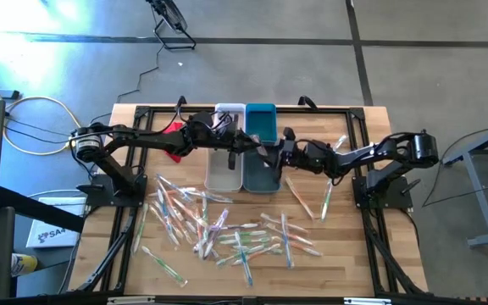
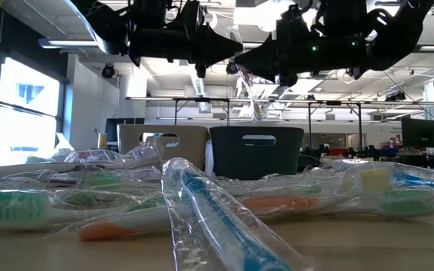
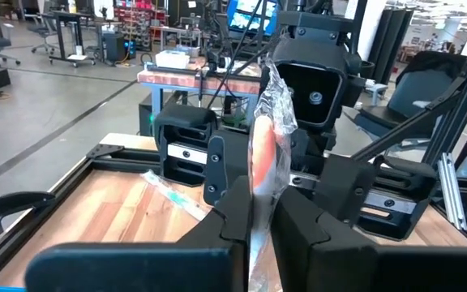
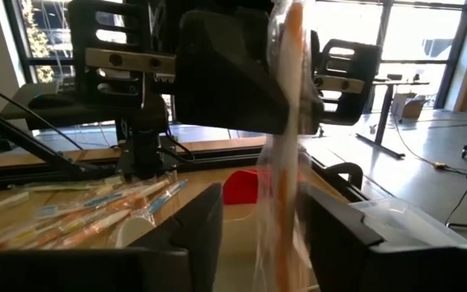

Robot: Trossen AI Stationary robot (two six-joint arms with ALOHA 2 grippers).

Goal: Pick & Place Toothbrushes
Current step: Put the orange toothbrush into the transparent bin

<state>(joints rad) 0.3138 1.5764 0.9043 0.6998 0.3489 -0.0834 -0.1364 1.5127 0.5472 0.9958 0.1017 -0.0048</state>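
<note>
- High view: my two grippers meet nose to nose above the white bin [image 1: 224, 172] and the teal bin [image 1: 261, 144], with the loose toothbrushes [image 1: 227, 233] scattered on the surface nearer the front edge.
- My left gripper [image 3: 259, 212] has its jaws pinched tight on one wrapped, orange-handled toothbrush [image 3: 264, 154]; it stands upright between them, its long axis running up out of the grip.
- My right gripper [image 4: 259, 212] faces the same toothbrush [image 4: 284, 122] from the other side. Its jaws stand apart on either side of the wrapper and, as far as I can see, do not press it.
- The relation that matters, as I judge it: the brush hangs between both sets of jaws, directly over the bins, so a drop depends on which bin lies straight beneath it, and I cannot tell which.
- The left arm alone carries it.
</note>
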